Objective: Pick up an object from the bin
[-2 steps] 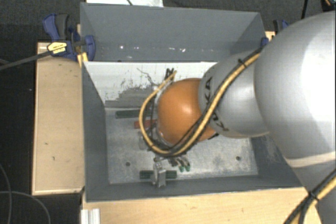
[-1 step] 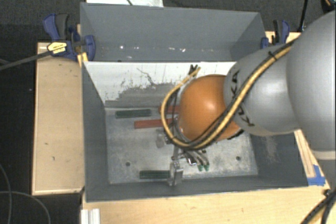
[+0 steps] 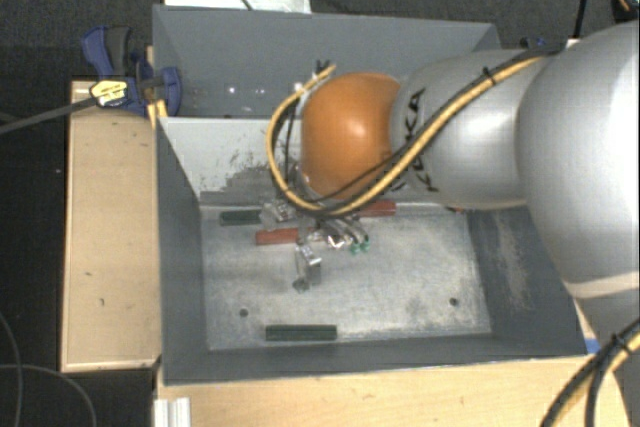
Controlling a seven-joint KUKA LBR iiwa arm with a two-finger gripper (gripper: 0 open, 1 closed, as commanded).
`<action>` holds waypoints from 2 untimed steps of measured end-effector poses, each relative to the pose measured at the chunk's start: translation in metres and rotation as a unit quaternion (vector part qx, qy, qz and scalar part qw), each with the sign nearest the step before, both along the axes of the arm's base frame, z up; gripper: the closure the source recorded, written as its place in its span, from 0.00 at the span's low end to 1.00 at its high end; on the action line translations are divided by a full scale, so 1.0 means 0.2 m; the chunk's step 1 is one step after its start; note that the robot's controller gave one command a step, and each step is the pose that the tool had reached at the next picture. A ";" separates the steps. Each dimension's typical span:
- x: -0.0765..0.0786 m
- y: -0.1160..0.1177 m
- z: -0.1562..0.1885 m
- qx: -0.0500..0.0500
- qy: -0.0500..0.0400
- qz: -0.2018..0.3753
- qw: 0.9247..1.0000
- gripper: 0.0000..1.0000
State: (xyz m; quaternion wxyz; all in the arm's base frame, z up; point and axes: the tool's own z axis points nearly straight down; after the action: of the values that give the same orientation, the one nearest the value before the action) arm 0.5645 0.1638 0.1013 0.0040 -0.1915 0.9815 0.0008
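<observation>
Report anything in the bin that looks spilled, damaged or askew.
Nothing stands out. The dark green flat bar lies alone near the front wall of the grey metal bin. A reddish-brown bar and a small dark strip lie flat at the back, beside the gripper.

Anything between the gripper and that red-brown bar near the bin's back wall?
Nothing visible. The gripper hangs by the view-right end of the red-brown bar; the dark bar lies farther left, clear of it.
</observation>
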 end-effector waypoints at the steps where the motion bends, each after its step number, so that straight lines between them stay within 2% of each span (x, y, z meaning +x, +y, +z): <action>1: 0.12 -0.25 -0.16 -0.001 0.002 -0.122 0.992 0.00; 2: 0.12 -0.25 -0.15 0.000 0.002 -0.124 0.992 0.00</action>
State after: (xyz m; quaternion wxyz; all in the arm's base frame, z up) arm 0.5889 0.1138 0.0707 0.0025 -0.0680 0.9977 0.0009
